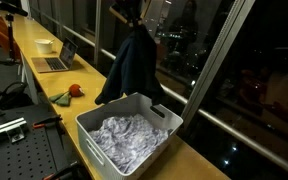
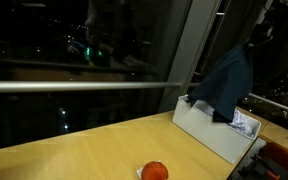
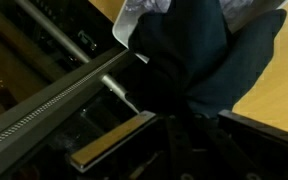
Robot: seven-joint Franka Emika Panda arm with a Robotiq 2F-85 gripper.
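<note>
Cloth (image 1: 129,65) of dark blue hangs from my hand (image 1: 131,14), clamped tight on its top, over the white bin (image 1: 94,135) holding crumpled pale fabric (image 1: 129,138) on the table (image 1: 84,70), with an orange ball (image 1: 75,90) and a laptop (image 1: 56,60) farther along.

An exterior view stood high and near, looking along the bench (image 1: 89,75), with the bin (image 1: 96,140) at 6 o'clock. An exterior view sat low, facing the window (image 2: 84,60) across the bench, with the bin (image 2: 209,130) at 3 o'clock. Both shared the bin and the cloth (image 1: 129,65). The wrist view looked down, close on the cloth (image 3: 204,60).
</note>
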